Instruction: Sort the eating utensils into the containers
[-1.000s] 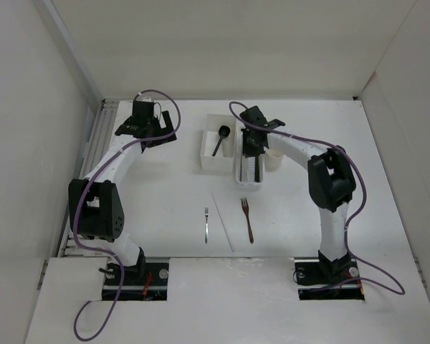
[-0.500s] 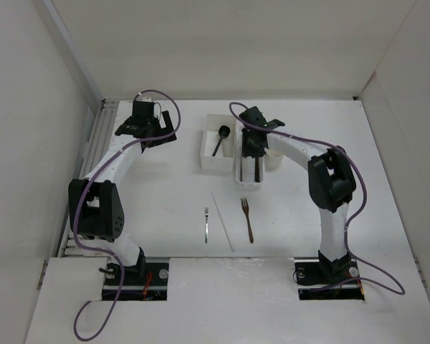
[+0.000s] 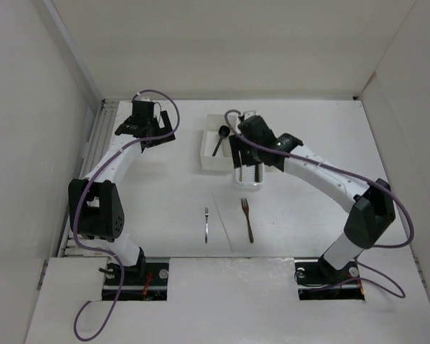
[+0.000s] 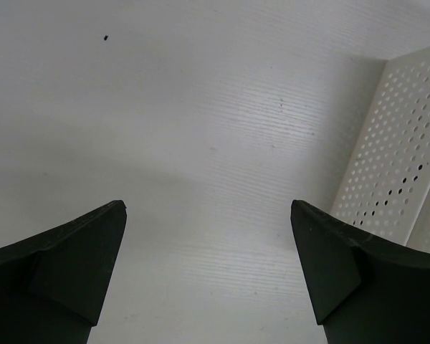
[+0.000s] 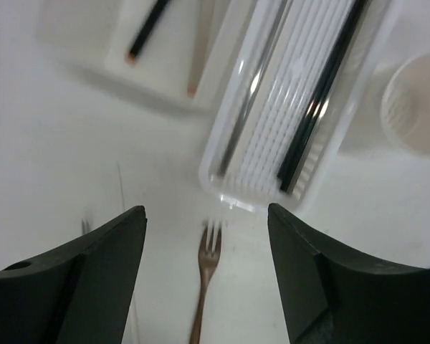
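Observation:
My right gripper (image 5: pixel 206 211) (image 3: pixel 248 165) hangs open and empty above the near end of the white oblong basket (image 5: pixel 233 168) (image 3: pixel 249 180). A dark chopstick (image 5: pixel 321 107) and a greyer one (image 5: pixel 252 100) lie lengthwise in that basket. The black spoon (image 3: pixel 220 140) lies in the white square box (image 3: pixel 206 156), with a pale stick (image 5: pixel 196 64) beside its handle (image 5: pixel 147 32). On the table lie the brown fork (image 5: pixel 204 287) (image 3: pixel 247 218), the small silver fork (image 3: pixel 207 223) and a thin pale chopstick (image 3: pixel 223 221). The cream cup (image 5: pixel 416 107) stands right of the basket. My left gripper (image 4: pixel 208 204) (image 3: pixel 147 127) is open over bare table at the far left.
A perforated white side of the square box stands to the right of my left gripper. White walls close in the table on three sides. My right arm's elbow (image 3: pixel 365 211) reaches out toward the right side.
My right gripper has gone from shut to open and drawn back toward the basket's near end. Its elbow has swung out to the right. The left arm has not moved.

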Controlling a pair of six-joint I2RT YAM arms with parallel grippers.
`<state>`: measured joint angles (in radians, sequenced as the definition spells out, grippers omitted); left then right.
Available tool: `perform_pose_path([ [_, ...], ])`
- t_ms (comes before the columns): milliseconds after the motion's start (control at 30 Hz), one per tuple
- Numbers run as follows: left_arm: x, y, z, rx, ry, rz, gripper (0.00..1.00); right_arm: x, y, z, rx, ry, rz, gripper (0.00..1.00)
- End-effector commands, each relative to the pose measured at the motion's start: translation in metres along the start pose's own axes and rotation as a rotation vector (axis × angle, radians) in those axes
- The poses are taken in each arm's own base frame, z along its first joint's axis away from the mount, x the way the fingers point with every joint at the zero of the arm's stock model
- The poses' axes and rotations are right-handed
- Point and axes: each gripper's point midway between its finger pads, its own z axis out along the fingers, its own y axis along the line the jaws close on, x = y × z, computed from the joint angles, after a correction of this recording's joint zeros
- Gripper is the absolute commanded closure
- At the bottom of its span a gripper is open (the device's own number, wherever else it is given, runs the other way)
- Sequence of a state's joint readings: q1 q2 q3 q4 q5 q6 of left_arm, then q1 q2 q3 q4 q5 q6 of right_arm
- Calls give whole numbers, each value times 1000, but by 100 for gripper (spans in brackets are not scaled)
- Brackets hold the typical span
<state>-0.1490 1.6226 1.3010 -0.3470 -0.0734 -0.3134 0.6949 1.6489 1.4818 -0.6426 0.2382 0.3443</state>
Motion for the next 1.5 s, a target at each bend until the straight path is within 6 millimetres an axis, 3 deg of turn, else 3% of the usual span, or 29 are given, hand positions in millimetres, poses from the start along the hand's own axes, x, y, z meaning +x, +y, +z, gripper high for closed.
perform_pose_path([
  [0,-40,2,-23,-38,-113,-33,1,94,6,5,5,226,-48,26],
  [100,-47,-2,-26,-37,-135,-30,1,132,27,-3,-21,284,-99,26],
  [267,-34,-1,-24,-27,-105,-25,1,183,27,-7,30,405,-132,28],
  [500,-41,4,-33,-32,-137,-37,1,220,22,-5,17,473,-67,33],
  [700,-36,3,-43,-10,-139,-28,1,248,24,14,1,526,-64,41],
  [867,-32,3,-43,2,-136,-27,1,248,20,19,32,499,-38,66],
  [1133,-33,3,-48,6,-144,-29,1,251,20,33,51,500,-72,67],
  [1167,-33,3,-48,6,-144,-29,1,251,20,33,51,500,-72,72],
  [1200,-33,5,-48,-3,-148,-29,1,251,20,33,51,500,-72,90],
  [1233,-33,5,-48,-3,-148,-29,1,251,20,33,51,500,-72,98],
  [1300,-36,6,-51,-8,-160,-31,1,254,17,31,51,500,-72,100],
  [1400,-36,6,-51,-8,-160,-31,1,243,16,29,29,472,-51,100],
  [1467,-35,4,-51,2,-156,-30,1,217,26,23,-28,401,-83,100],
])
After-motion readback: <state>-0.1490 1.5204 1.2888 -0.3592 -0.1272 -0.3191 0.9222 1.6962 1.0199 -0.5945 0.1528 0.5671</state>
